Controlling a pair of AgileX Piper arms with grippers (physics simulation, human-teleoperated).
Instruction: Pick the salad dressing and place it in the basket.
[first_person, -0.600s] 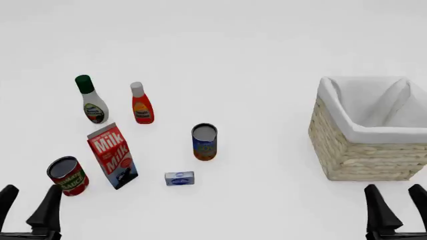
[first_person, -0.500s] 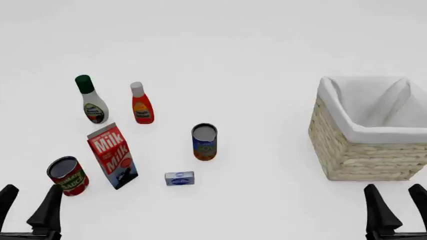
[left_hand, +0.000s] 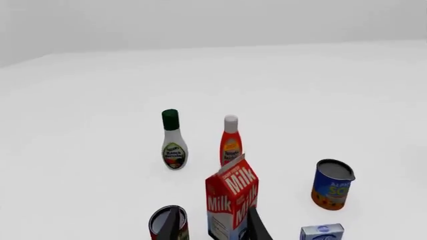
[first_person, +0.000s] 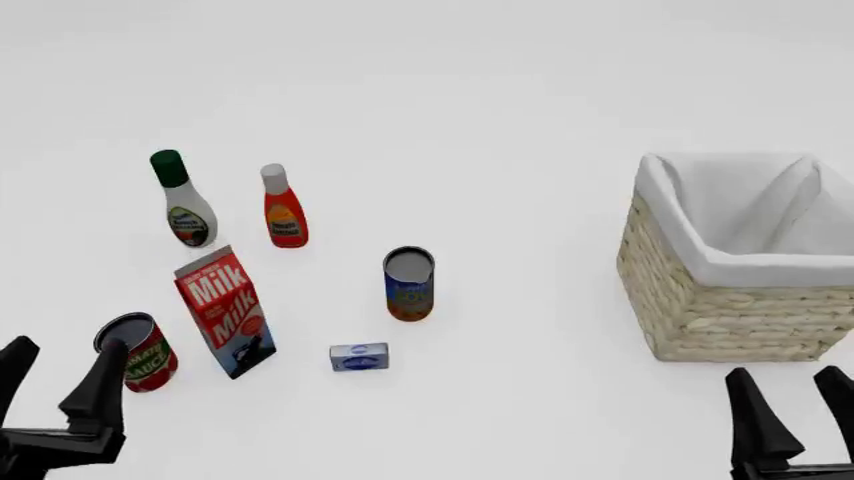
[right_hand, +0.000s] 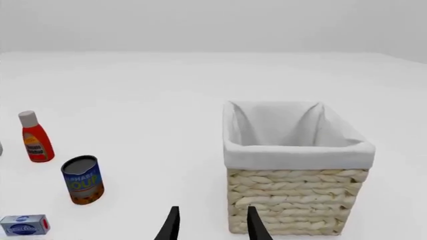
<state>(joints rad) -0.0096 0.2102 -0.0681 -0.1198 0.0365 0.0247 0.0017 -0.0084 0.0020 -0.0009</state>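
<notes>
Both tools gaping empty at the near edge; salad dressing standing untouched at the far left.

Going left to right in the front view: the left tool (first_person: 56, 375) is hovering with fingers spread wide, gripping nothing, its right finger overlapping the red can (first_person: 136, 351). At 12 o'clock from that can, the salad dressing (first_person: 183, 200) is standing upright on the tabletop (first_person: 467, 100), the red bottle (first_person: 283, 207) just beside it at 3 o'clock. The milk carton (first_person: 224, 311) is standing between can and bottles, then the blue can (first_person: 408, 283) and small blue box (first_person: 359, 357). The basket (first_person: 742, 262) is sitting well apart, its lined hollow showing more fully in the right wrist view. The right tool (first_person: 790, 405) is likewise spread and empty.
</notes>
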